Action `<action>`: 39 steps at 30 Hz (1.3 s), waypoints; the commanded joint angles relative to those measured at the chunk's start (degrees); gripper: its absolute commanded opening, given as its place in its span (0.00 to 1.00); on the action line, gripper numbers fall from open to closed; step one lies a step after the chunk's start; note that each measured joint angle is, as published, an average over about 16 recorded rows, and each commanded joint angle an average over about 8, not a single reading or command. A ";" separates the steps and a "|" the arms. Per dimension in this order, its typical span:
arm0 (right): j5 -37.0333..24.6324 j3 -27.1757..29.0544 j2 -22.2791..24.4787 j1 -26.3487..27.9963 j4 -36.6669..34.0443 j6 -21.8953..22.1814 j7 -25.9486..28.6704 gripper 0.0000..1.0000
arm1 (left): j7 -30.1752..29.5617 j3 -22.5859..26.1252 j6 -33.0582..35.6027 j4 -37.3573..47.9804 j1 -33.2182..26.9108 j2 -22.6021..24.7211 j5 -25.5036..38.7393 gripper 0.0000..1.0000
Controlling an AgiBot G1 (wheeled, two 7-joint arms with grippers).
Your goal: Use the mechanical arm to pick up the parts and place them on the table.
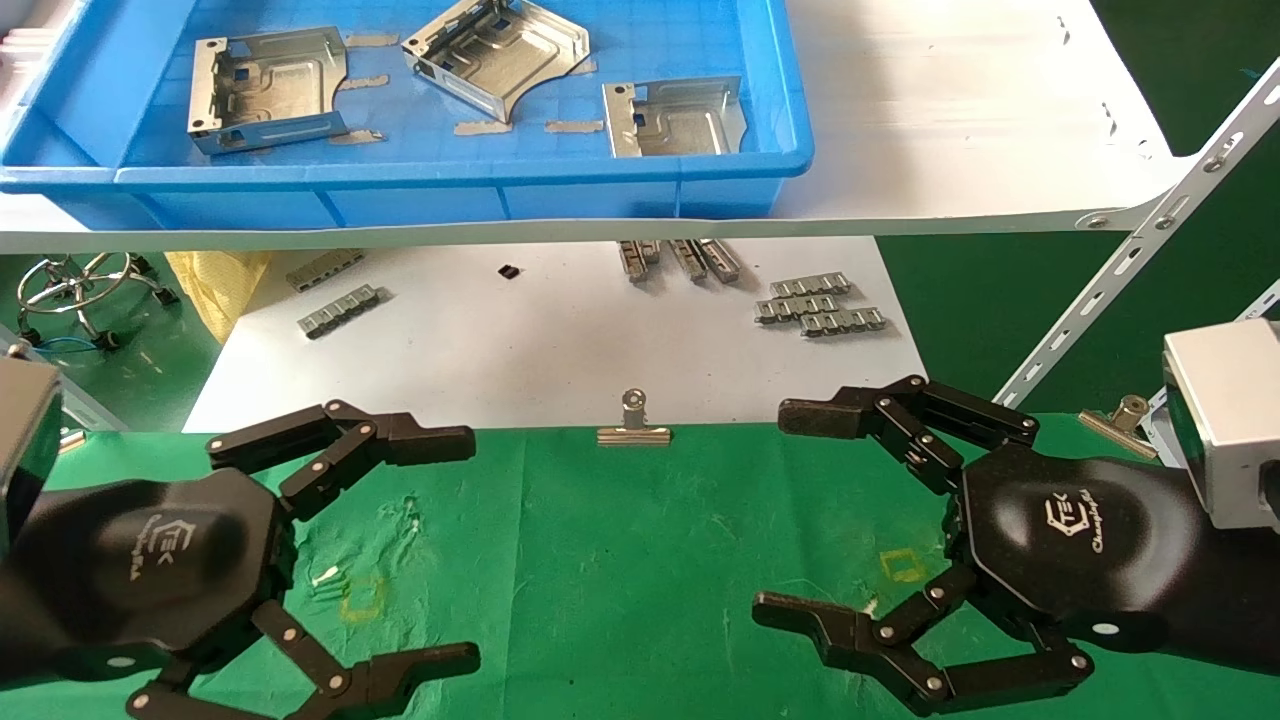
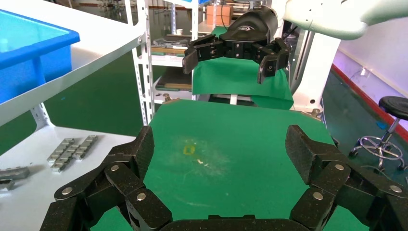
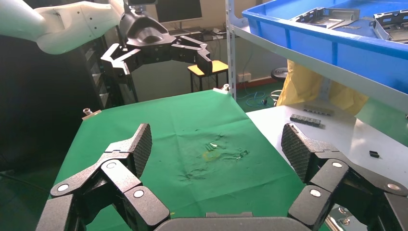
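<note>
Three silvery parts (image 1: 268, 92) (image 1: 497, 52) (image 1: 673, 117) lie in the blue tray (image 1: 400, 175) on the upper white shelf, far ahead of both hands. Two of them also show in the right wrist view (image 3: 332, 14). My left gripper (image 1: 465, 550) (image 2: 219, 149) hovers open over the left side of the green table (image 1: 620, 560), nothing between its fingers. Opposite it, my right gripper (image 1: 775, 512) (image 3: 216, 147) hangs open and empty over the right side. Each faces the other across the cloth, which carries small yellow squares (image 1: 903, 565).
The white shelf (image 1: 950, 120) overhangs a lower white board with grey ridged strips (image 1: 820, 305). Binder clips (image 1: 633, 425) (image 1: 1120, 420) pin the cloth's far edge. A slotted metal brace (image 1: 1130, 250) slants at the right. A yellow bag (image 1: 215, 280) and stool base (image 1: 80, 285) sit at the left.
</note>
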 commanded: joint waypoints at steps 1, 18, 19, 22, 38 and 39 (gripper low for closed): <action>0.00 0.00 0.00 0.00 0.00 0.00 0.00 1.00 | 0.00 0.00 0.00 0.00 0.00 0.00 0.00 1.00; 0.00 0.00 0.00 0.00 0.00 0.00 0.00 1.00 | 0.00 0.00 0.00 0.00 0.00 0.00 0.00 1.00; 0.00 0.00 0.00 0.00 0.00 0.00 0.00 1.00 | 0.00 0.00 0.00 0.00 0.00 0.00 0.00 1.00; 0.00 0.00 0.00 0.00 0.00 0.00 0.00 1.00 | 0.00 0.00 0.00 0.00 0.00 0.00 0.00 1.00; 0.00 0.00 0.00 0.00 0.00 0.00 0.00 0.17 | 0.00 0.00 0.00 0.00 0.00 0.00 0.00 1.00; 0.00 0.00 0.00 0.00 0.00 0.00 0.00 0.04 | 0.00 0.00 0.00 0.00 0.00 0.00 0.00 1.00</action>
